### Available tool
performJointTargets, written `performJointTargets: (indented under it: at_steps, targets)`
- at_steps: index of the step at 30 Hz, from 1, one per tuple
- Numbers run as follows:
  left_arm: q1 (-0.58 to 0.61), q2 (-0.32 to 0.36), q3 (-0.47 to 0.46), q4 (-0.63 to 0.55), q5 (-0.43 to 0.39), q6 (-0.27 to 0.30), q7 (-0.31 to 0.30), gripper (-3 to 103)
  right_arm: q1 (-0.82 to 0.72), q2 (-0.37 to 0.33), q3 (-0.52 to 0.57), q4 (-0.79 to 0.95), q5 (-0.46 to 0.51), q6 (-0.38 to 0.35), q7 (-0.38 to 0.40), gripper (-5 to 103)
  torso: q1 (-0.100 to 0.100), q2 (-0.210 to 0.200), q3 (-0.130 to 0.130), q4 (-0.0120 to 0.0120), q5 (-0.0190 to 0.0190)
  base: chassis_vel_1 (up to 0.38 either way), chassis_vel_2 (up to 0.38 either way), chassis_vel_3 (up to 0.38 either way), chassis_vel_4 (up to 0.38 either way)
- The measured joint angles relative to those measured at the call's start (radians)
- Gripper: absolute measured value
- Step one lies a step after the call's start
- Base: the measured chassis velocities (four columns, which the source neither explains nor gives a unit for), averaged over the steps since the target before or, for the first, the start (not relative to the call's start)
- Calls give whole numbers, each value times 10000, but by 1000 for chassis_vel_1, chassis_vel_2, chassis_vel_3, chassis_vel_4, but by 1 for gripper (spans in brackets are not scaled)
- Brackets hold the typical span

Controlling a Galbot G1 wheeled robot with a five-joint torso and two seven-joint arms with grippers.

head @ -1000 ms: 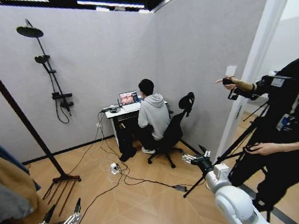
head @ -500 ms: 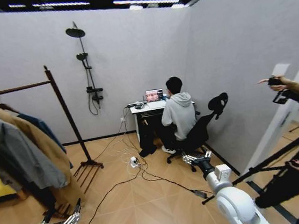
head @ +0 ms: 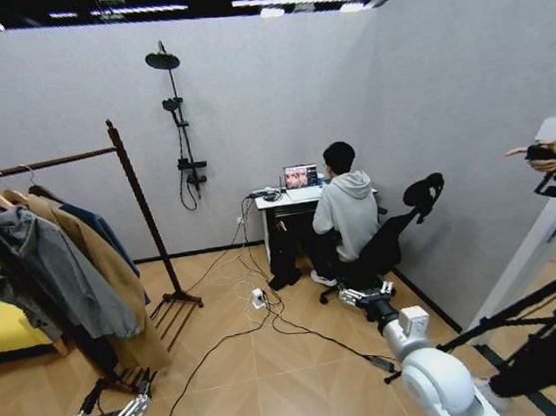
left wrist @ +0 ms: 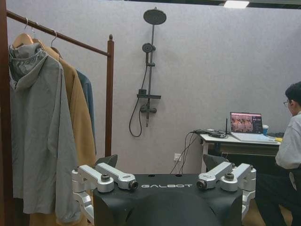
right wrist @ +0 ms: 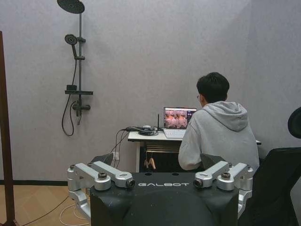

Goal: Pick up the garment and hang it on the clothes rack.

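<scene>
The dark teal garment [head: 103, 231] hangs from the top bar of the dark brown clothes rack [head: 146, 218], mostly hidden behind a long tan coat [head: 105, 278]. In the left wrist view a strip of the garment [left wrist: 88, 101] shows between the coat and the rack post [left wrist: 109, 94]. My left gripper [head: 117, 397] is low at the front left, open and holding nothing, a good way short of the rack; its black fingertips [left wrist: 107, 160] stand wide apart. My right gripper [head: 365, 289] is held out at the centre right, open [right wrist: 156, 160] and facing the desk.
A grey hooded sweatshirt [head: 59, 273] hangs in front of the tan coat. A yellow seat [head: 1, 330] stands behind the rack. Cables and a power strip [head: 257, 298] lie across the wooden floor. A person sits at a desk [head: 282, 202]; a tripod [head: 530, 305] and a person stand on the right.
The whole head view has swung left, bringing the rack and its hanging clothes further into the picture. Both arms keep their pose, grippers open.
</scene>
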Motion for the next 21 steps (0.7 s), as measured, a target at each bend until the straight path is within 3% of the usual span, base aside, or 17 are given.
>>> performJointTargets:
  at_steps: [21]
  targets:
    - [0, 0, 0, 0, 0, 0, 0, 100, -40, -25, -17, 49, -25, 6, 0, 100, -3, 1, 0, 2, -1, 80, -76, -70, 72]
